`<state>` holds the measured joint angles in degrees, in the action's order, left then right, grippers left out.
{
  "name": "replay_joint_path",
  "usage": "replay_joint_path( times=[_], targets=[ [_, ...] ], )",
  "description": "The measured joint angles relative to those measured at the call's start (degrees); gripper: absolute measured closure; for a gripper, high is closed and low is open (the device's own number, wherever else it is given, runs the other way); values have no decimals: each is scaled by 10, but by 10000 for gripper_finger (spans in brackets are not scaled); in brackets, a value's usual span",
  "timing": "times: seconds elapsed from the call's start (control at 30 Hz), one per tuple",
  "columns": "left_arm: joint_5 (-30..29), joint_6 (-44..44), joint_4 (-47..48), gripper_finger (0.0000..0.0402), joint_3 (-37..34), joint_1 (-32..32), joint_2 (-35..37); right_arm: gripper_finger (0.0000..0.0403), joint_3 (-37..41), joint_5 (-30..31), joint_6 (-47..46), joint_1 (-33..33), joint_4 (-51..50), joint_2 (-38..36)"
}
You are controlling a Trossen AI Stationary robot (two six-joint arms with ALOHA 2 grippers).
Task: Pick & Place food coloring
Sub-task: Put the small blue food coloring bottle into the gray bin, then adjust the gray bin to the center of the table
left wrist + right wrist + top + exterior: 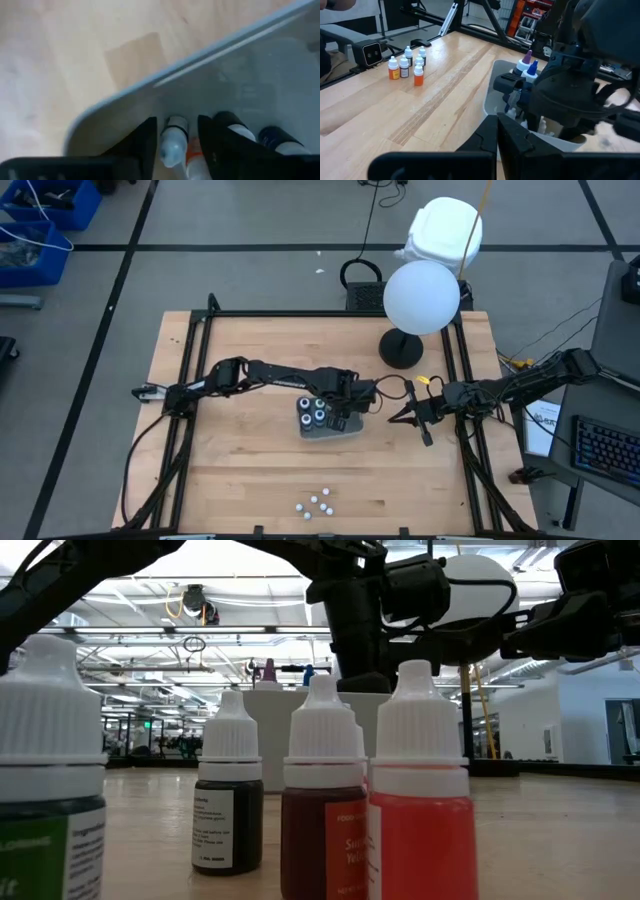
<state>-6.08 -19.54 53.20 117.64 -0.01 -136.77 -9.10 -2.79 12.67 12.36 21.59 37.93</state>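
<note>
Several food coloring bottles, dark with ringed whitish tops, stand in the grey tray at the table's middle. My left gripper reaches into the tray from the left, open around a white-capped bottle; the tray's rim shows beyond it. My right gripper is shut and empty, just right of the tray; it also shows in its own wrist view. More bottles stand near the table's near edge, close up in the low view. My left gripper has the bottle's white cap between its two open fingers, which come from above and point down into the tray. An orange part shows beside the cap. The fingers hide whether the bottle's base rests on the tray floor.
A lamp with a round white shade and black base stands at the table's far right. A black frame runs along the table's left and right sides. Bare wood lies between the tray and the near bottles.
</note>
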Motion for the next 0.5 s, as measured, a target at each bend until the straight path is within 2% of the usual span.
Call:
replay_joint_path(
  times=[0.23, 0.43, 0.5],
  targets=[
    [-45, -20, 43, 196, 68, -8, 0, 403, 0, 0, 0, 0, 1, 0],
    [-45, -33, 159, 191, 176, -26, 4, 403, 0, 0, 0, 0, 2, 0],
    [-53, -38, 183, 198, 152, -34, 40, 403, 0, 0, 0, 0, 2, 0]
  ],
)
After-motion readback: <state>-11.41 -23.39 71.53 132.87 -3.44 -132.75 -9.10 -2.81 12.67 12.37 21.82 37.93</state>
